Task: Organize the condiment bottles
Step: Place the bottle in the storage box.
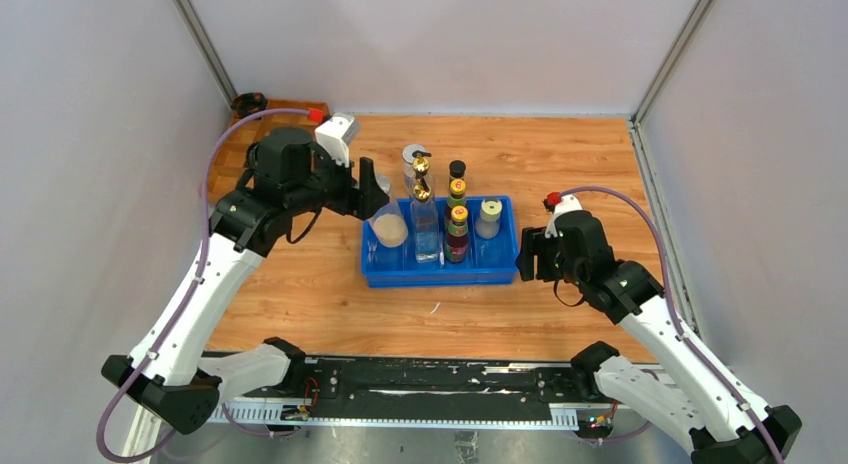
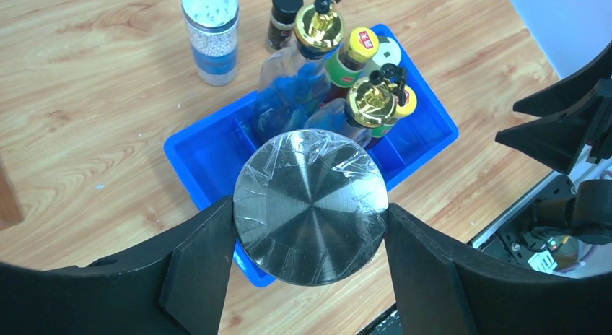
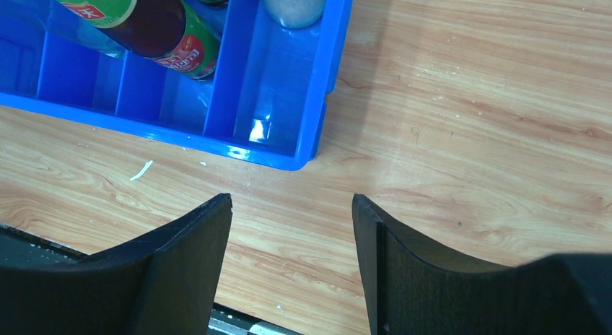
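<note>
My left gripper point(image 1: 386, 214) is shut on a silver-lidded clear jar point(image 2: 310, 206) with beige contents, holding it by the lid at the left end of the blue divided bin point(image 1: 440, 275). I cannot tell whether the jar rests on the bin floor. In the bin stand two gold-spouted clear bottles point(image 2: 321, 24) point(image 2: 371, 98), two yellow-capped dark sauce bottles point(image 1: 457, 188) point(image 1: 458, 216) and a cream-lidded jar point(image 1: 489, 216). A silver-lidded jar of white beads point(image 2: 210, 33) and a small black-capped bottle point(image 2: 283, 17) stand on the table behind the bin. My right gripper point(image 3: 292, 203) is open and empty beside the bin's right end.
A black coiled ring point(image 1: 248, 102) lies on a brown board point(image 1: 290, 108) in the back left corner. Grey walls close in the left, back and right. The arms' black mounting rail point(image 1: 400, 379) runs along the near edge.
</note>
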`<act>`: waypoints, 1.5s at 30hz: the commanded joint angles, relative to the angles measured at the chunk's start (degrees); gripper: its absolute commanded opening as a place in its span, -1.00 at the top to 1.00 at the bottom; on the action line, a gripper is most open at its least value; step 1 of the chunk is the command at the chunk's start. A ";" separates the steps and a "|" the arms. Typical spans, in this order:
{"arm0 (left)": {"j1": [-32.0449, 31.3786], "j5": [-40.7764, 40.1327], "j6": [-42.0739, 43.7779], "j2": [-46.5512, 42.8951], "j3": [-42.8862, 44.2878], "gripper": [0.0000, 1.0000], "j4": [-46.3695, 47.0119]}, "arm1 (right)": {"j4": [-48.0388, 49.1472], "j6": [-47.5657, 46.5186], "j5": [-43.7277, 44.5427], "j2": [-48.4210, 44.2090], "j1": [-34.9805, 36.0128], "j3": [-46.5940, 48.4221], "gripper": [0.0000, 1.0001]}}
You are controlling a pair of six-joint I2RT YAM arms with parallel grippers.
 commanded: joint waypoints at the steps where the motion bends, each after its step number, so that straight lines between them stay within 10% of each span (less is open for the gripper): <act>1: -4.01 -5.43 0.36 0.44 2.54 -0.38 2.80 | -0.50 0.22 0.14 -0.72 0.68 -1.23 -0.34; 16: -5.16 -20.09 -0.34 -1.01 -13.36 -0.35 19.56 | -0.05 0.03 0.06 -1.05 0.68 -1.99 -0.34; 45: -5.17 -22.87 2.33 9.87 -18.68 -0.34 31.16 | 0.40 -0.84 0.40 1.39 0.68 -1.82 -0.34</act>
